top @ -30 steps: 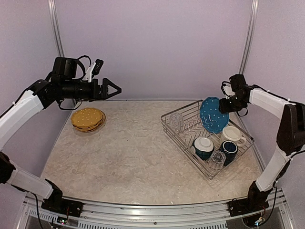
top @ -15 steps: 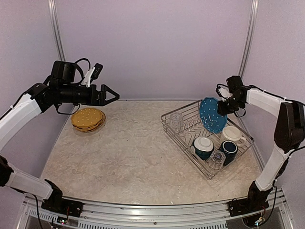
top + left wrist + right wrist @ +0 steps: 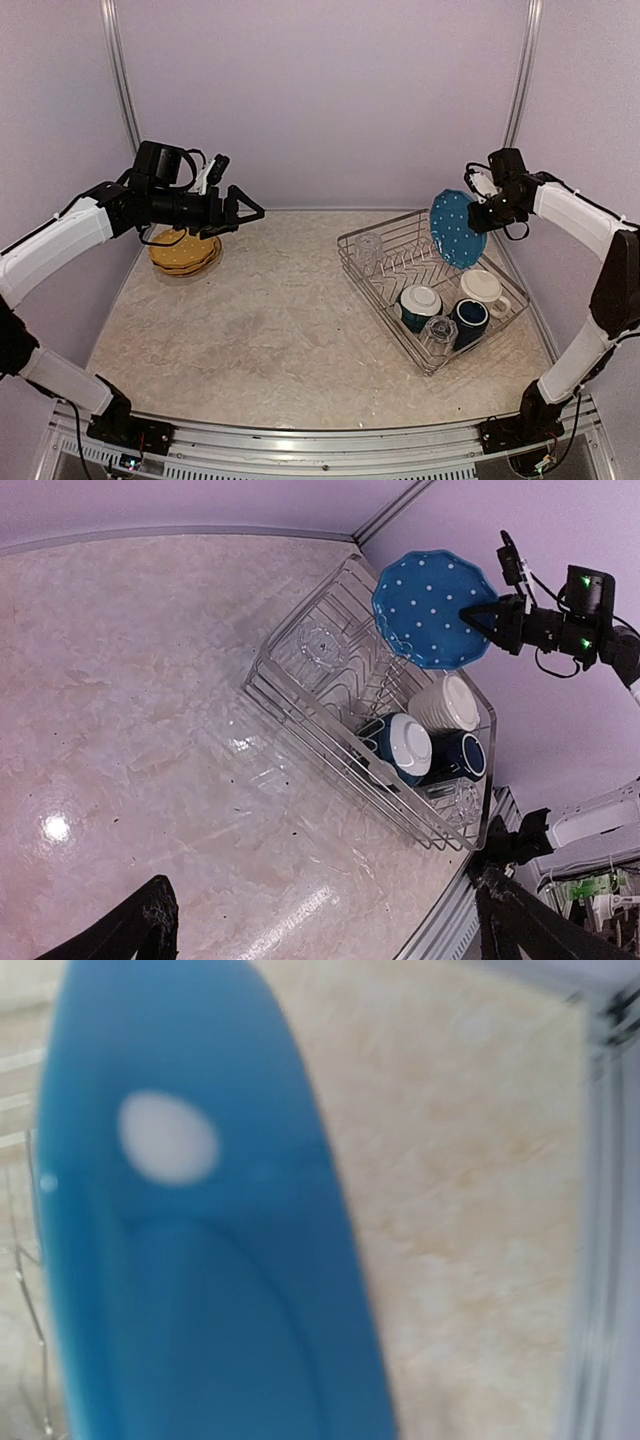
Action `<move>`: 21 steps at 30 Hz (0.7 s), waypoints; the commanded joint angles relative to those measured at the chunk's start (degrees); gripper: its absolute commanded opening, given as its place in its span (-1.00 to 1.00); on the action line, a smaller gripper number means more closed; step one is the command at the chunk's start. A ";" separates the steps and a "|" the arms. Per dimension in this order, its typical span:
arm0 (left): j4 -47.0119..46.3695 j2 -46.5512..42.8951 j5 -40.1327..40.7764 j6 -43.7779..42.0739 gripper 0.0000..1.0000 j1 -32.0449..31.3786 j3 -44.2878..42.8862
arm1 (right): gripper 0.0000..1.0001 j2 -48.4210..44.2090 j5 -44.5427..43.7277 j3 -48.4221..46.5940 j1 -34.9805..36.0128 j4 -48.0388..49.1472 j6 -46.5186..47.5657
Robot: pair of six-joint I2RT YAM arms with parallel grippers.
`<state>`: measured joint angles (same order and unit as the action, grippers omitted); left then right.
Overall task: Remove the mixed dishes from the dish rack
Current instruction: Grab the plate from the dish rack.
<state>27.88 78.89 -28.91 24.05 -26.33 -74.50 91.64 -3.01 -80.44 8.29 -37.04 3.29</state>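
Observation:
The dish rack (image 3: 382, 290) stands at the right and holds a teal bowl (image 3: 420, 305), a navy mug (image 3: 468, 318), a cream mug (image 3: 485, 288) and two clear glasses (image 3: 438, 335) (image 3: 368, 248). My right gripper (image 3: 482, 220) is shut on the rim of the blue white-dotted plate (image 3: 453, 228), which it holds upright above the rack's far end. That plate covers about the left half of the right wrist view (image 3: 200, 1260), and the fingers are hidden there. My left gripper (image 3: 248, 211) is open and empty in the air beside the stacked orange plates (image 3: 185, 250). No cream floral plate shows.
The left wrist view looks across the table at the rack (image 3: 300, 705), the held plate (image 3: 430, 605) and the right gripper (image 3: 492, 615). The purple back wall and side walls stand close behind both arms. The metal front rail (image 3: 320, 440) runs along the near edge.
The right gripper has raised the blue plate a little and drawn it right. The rack and its contents shifted slightly left. The left gripper moved down, staying beside the orange plates.

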 commanded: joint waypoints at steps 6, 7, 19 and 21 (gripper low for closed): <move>-6.71 1.46 -3.44 5.76 0.98 -1.59 3.85 | -1.00 -10.49 -1.49 -0.85 1.36 4.53 -4.03; -7.12 1.71 -3.94 6.57 0.98 -2.15 3.96 | -1.00 -11.96 -1.04 0.07 1.31 5.29 -5.66; -12.50 7.33 -3.97 15.39 0.98 -10.03 1.97 | -1.00 -27.81 19.94 12.11 1.35 17.84 -22.42; -17.16 8.92 -4.76 19.49 0.98 -10.44 1.53 | -1.00 -29.86 24.46 14.56 1.37 21.68 -26.75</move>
<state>18.15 84.95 -32.60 36.12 -35.62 -71.37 66.72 9.28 -67.70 9.10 -30.59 -13.76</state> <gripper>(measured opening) 0.990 0.185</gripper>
